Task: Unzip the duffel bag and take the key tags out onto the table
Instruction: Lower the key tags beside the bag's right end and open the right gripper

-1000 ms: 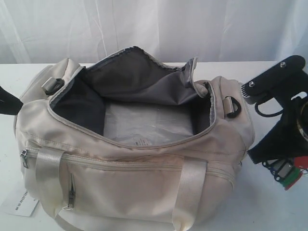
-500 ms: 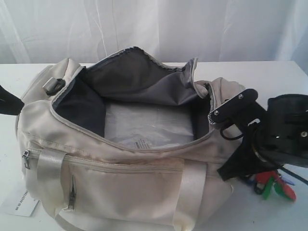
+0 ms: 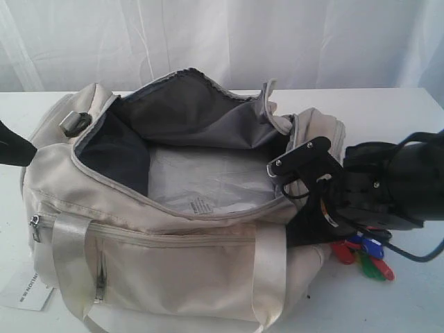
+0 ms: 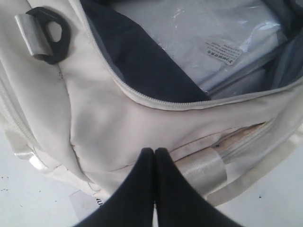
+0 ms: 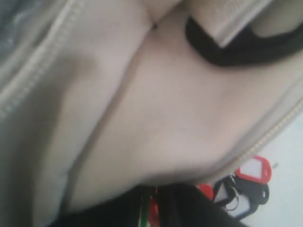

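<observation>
The cream duffel bag (image 3: 173,257) lies on the white table (image 3: 416,298) with its top zip wide open and the grey lining showing. My right gripper (image 3: 331,243) presses against the bag's right end, shut on the key tags (image 3: 365,258). Red, blue and green tags hang beside the bag, low over the table. In the right wrist view the fingers (image 5: 199,203) pinch green and red tags, and more key tags (image 5: 251,172) dangle past the bag (image 5: 165,118). My left gripper (image 4: 155,151) is shut and empty, hovering over the bag's left front (image 4: 118,118); its tip (image 3: 14,149) shows at the left edge.
A clear plastic packet (image 3: 208,180) lies inside the bag. A white paper label (image 3: 28,295) lies on the table at the bag's front left corner. Black D-rings (image 4: 54,35) sit at the bag's ends. A white curtain (image 3: 222,35) hangs behind the table.
My right arm has swung left and lower with the key tags, from clear of the bag to pressing against its right end. The left gripper has stayed put.
</observation>
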Motion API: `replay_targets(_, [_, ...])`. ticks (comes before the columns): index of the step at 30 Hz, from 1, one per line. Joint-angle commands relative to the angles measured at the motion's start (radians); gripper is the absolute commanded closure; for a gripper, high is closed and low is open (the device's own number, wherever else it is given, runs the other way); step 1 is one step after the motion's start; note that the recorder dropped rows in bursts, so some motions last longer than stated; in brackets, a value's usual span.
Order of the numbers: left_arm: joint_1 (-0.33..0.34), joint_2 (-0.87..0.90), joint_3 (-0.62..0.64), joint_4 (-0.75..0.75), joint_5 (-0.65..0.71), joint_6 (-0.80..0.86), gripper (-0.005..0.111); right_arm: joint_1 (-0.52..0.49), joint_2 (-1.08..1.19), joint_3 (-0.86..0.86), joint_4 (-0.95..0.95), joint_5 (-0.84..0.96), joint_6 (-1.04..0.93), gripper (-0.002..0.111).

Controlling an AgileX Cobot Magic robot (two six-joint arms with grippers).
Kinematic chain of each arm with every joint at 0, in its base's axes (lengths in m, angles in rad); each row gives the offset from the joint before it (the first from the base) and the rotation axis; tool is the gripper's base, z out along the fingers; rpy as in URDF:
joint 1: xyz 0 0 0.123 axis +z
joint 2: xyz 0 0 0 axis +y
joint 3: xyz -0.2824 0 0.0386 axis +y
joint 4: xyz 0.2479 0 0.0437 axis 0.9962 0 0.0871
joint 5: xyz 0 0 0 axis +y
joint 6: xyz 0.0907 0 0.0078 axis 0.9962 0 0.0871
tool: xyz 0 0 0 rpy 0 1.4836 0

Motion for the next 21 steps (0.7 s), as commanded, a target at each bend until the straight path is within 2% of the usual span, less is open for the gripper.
replay_targets(1, [0.0,-0.008,0.005,-0.021,0.017,0.006,0.107,0.0,0.032,-0.096,0.0,-0.108,0.005,0.108])
replay_targets(6, [0.0,-0.008,0.005,-0.021,0.021,0.005,0.107,0.0,0.042,-0.131,0.019,-0.046,0.003,0.108])
replay_targets(12, [0.0,-0.008,0.005,-0.021,0.023,0.005,0.107,0.0,0.042,-0.138,0.142,0.078,-0.04,0.106])
replay_targets(14, [0.0,-0.008,0.005,-0.021,0.023,0.005,0.107,0.0,0.036,-0.138,0.209,0.093,-0.104,0.1])
replay_targets(15, [0.0,-0.008,0.005,-0.021,0.023,0.005,0.107,0.0,0.019,-0.138,0.299,0.088,-0.191,0.087])
replay_targets(18, [0.0,-0.008,0.005,-0.023,0.023,0.005,0.107,0.0,-0.022,-0.138,0.403,0.089,-0.307,0.065])
replay_targets(21, [0.0,-0.008,0.005,-0.029,0.023,0.005,0.107,0.0,-0.08,-0.138,0.429,0.124,-0.341,0.049])
